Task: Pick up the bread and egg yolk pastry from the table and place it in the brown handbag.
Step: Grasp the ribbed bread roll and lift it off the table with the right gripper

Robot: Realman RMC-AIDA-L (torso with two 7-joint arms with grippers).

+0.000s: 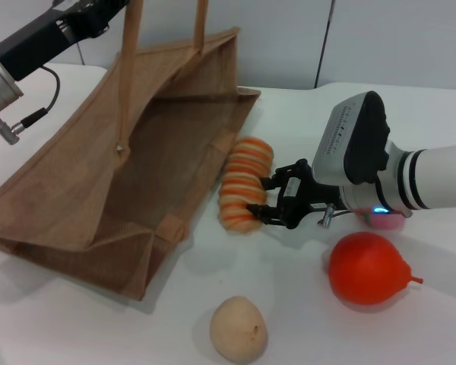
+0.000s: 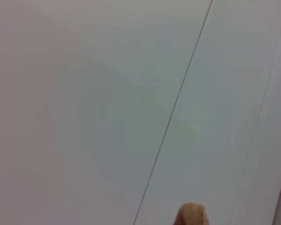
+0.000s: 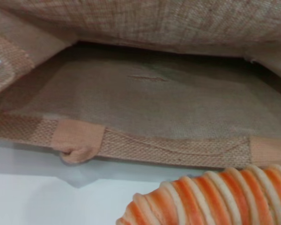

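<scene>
Bright, even light — soft shadows, blurry close-up wrist views

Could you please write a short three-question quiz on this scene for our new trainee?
1. True or false: the bread is already inside the brown handbag.
2. Which is nearest the right gripper? A) the egg yolk pastry B) the bread C) the red fruit
3. What holds up the handbag's handles?

Key: 1. False; it lies on the table beside the bag's mouth. 2. B. 3. The left gripper, raised at the far left.
</scene>
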